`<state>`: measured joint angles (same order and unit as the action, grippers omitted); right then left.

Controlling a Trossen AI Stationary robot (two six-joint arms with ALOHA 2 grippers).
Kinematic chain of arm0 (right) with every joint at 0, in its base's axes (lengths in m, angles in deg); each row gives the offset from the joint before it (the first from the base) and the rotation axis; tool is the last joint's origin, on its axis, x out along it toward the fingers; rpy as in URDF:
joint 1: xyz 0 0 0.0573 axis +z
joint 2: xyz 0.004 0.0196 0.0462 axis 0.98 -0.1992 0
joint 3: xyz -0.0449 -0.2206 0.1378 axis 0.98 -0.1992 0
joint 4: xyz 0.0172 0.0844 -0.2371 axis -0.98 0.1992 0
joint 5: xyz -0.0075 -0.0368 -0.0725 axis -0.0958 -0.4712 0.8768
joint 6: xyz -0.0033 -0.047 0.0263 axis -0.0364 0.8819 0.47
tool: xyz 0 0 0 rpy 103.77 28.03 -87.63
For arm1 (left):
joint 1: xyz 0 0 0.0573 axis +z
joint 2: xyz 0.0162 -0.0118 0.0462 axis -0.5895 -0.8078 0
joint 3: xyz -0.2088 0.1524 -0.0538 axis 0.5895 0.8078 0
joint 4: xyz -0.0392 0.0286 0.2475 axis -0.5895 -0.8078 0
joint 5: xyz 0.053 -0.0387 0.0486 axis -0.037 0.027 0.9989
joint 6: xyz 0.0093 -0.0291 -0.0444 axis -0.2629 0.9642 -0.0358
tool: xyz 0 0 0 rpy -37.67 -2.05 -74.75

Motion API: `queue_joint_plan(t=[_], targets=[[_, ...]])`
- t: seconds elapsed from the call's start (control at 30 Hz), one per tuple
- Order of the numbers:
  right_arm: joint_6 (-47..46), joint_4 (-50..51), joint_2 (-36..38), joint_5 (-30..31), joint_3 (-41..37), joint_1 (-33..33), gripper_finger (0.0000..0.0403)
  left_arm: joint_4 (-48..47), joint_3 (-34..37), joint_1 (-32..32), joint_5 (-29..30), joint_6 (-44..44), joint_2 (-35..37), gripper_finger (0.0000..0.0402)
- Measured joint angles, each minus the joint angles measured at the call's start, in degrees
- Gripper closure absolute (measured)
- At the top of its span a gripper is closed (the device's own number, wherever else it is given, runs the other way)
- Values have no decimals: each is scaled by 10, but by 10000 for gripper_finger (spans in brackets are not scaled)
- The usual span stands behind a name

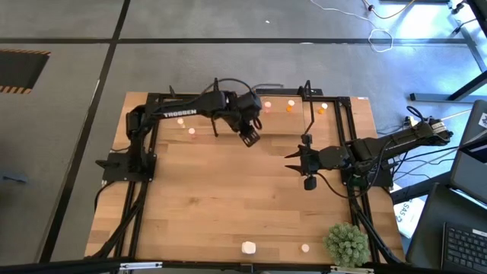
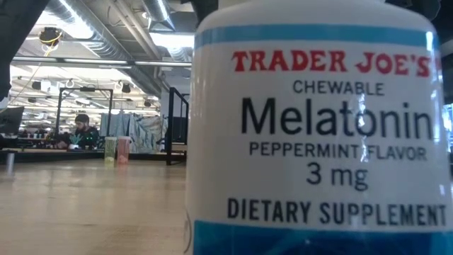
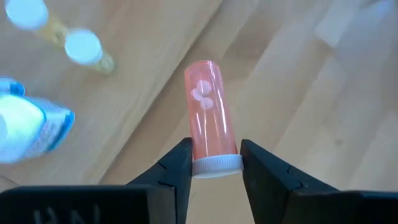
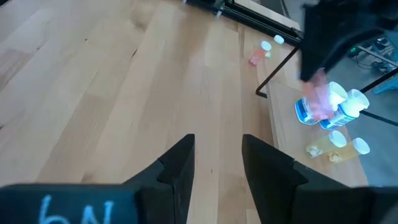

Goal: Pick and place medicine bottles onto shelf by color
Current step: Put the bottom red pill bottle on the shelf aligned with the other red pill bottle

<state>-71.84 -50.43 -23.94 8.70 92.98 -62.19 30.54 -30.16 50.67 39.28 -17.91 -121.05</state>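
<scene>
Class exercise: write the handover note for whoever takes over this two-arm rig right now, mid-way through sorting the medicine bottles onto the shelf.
Left gripper: shut on a pink bottle by its white cap, held above the table near the shelf.
Right gripper: open, nothing between its fingers, waiting over the table's right middle.
Done: white and cream bottles already sit on the shelf base.
Left: place the held pink bottle; the Melatonin bottle, a small one beside it and two by the left arm remain on the table.
</scene>
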Motion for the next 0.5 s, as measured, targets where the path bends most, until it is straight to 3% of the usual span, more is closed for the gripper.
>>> queue_joint_plan(t=[0.2, 0.5], targets=[[0, 0, 0, 0, 0, 0, 267, -13, -13, 23, -57, -47, -4, 288], [0, 0, 0, 0, 0, 0, 267, -93, -14, -1, -64, -85, -3, 288]])
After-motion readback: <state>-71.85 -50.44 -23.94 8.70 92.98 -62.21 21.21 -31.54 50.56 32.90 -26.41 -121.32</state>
